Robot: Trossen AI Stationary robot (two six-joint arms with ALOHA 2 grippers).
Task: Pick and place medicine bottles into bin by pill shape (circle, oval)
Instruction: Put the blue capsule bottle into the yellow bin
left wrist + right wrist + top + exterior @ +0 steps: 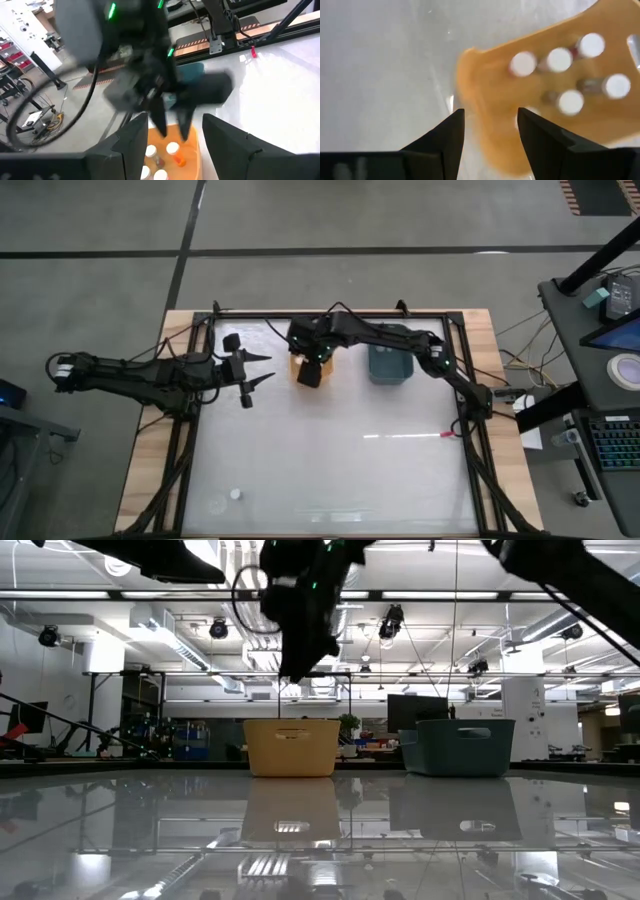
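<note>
White desk (330, 470) fills most of the high view, wooden frame around it. Two bins stand side by side at the far edge: orange bin (305, 366) and grey-blue bin (388, 364), apart from each other. Right arm reaches across from the right side, right claw (313, 370) hanging directly above the orange bin; in the low view it sits well above the bin rim. Its fingers (450, 135) are spread apart with nothing between them, just the bin below. Left arm comes in from the left, left claw (262, 369) just beside the orange bin, well above its rim, fingers wide apart and empty. Medicine bottles (559, 59): at least five white caps visible inside the orange bin in the right wrist view, blurred; left wrist view shows white caps and one orange-bodied bottle in there too. One more small bottle (235, 494) stands alone near the front left of the desk, well apart from both claws.
</note>
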